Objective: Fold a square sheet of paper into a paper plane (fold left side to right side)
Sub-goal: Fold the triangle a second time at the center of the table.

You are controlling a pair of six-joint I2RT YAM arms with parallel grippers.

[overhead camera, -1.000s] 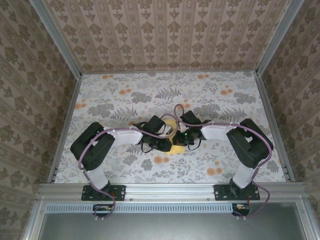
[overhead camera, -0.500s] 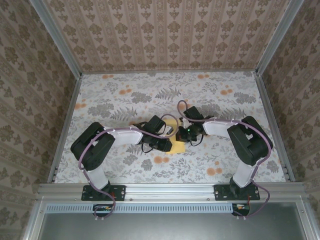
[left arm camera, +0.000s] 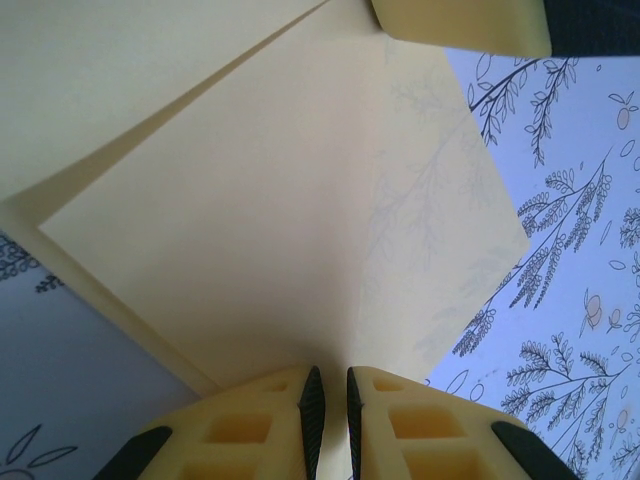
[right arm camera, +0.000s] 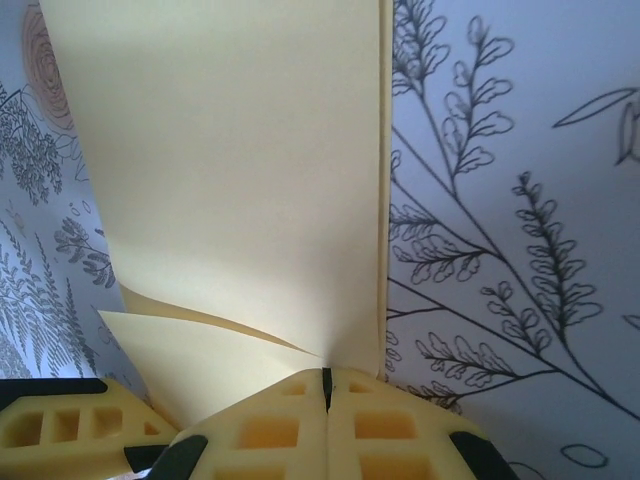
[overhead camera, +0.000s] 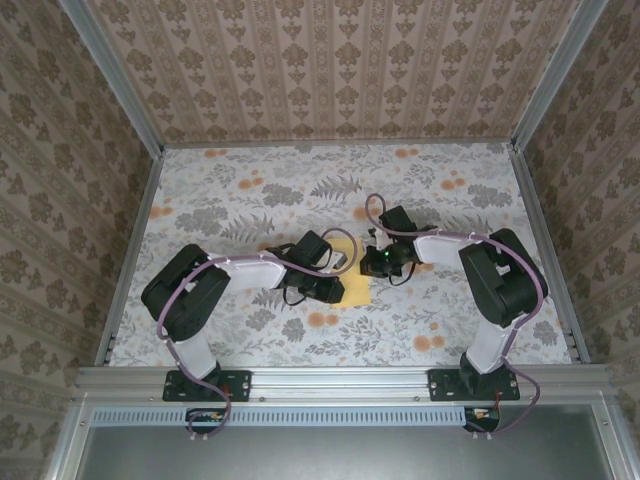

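Motion over the last second belongs to the right arm alone. Seen from above, the right gripper (overhead camera: pixel 376 263) has drawn away toward the table's right edge, and more of the square sheet of paper (overhead camera: pixel 355 288) is now uncovered than a second ago. The left gripper (overhead camera: pixel 343 266) has not shifted.

The paper sits on the floral tablecloth (overhead camera: pixel 250 200) near the middle of the table, a little toward the near edge, directly between the two grippers.

In the left wrist view the left gripper (left arm camera: pixel 330 388) has its fingers almost together. A crease of the paper (left arm camera: pixel 300 220) runs down into the thin gap, but it is not clamped on the sheet, with two layers fanning out above. One pad of the other gripper (left arm camera: pixel 462 24) rests at the far corner.

In the right wrist view the right gripper (right arm camera: pixel 325 382) has its pads pressed tight together. The paper (right arm camera: pixel 250 170) converges exactly at that line, but it is not pinched there, with a lower flap curling off to the left.

My reading is that the right arm is running its shut fingers along the paper's right edge while the paper stays put. The fold looks underway but not yet flattened, and a slip at either pinch would skew the crease.
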